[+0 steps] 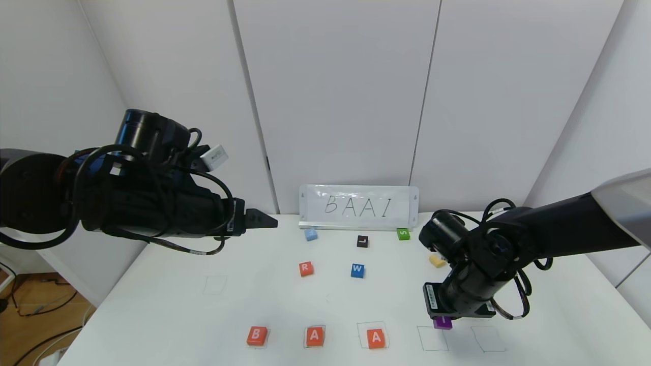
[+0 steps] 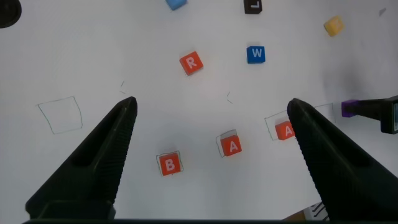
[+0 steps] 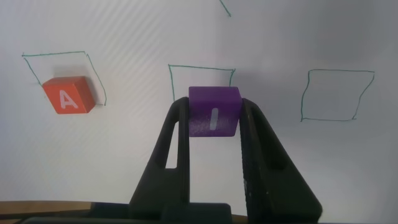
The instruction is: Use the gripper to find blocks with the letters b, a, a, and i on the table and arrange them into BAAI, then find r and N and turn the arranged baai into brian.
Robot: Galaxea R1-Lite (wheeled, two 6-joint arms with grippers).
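My right tool (image 1: 443, 322) is clenched on the purple I block (image 3: 214, 111), holding it low above the counter (image 1: 203, 315) near its front edge, over the drawn square (image 1: 432, 338) just right of the second A. The block sits squarely between my two fingers (image 3: 175, 149), its white letter facing the wrist camera. To my left along the front row lie the orange-red B block (image 1: 257, 335), the first A block (image 1: 315, 336) and the second A block (image 1: 376, 338), each on or in its outline. Farther back rests the orange-red R block (image 1: 305, 268), with a blue W block (image 1: 357, 270) beside it. My left tool (image 2: 211, 143) hangs released, jaws wide apart, high above the counter's left side, holding nothing.
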